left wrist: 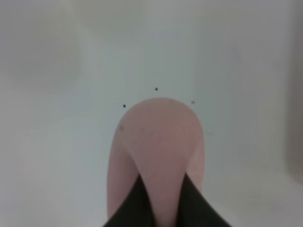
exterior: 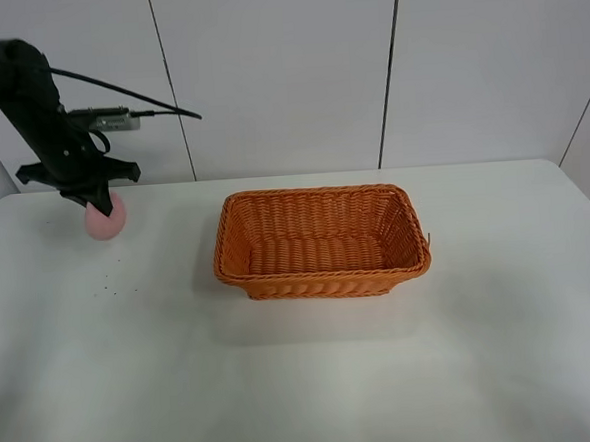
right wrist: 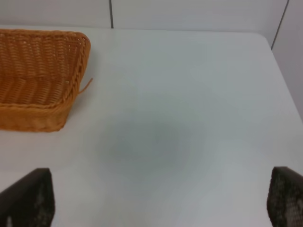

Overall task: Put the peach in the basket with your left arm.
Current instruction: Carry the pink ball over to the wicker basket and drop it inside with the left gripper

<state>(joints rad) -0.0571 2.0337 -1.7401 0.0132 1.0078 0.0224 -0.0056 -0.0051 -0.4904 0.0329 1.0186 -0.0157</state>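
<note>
My left claw [exterior: 97,200] is at the far left corner of the tabletop [exterior: 305,381], clenched on the peach [exterior: 106,221]. On the left wrist camera I see its two black fingers [left wrist: 135,208] pinching the pink fruit from either side. I cannot tell whether the peach touches the tabletop. The basket [exterior: 324,279] sits near the middle, well apart from it. My right claw [right wrist: 158,196] hangs spread wide toward the right edge.

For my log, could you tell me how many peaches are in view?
1: the peach, at the far left of the table, in the left hand; the basket holds none.
</note>
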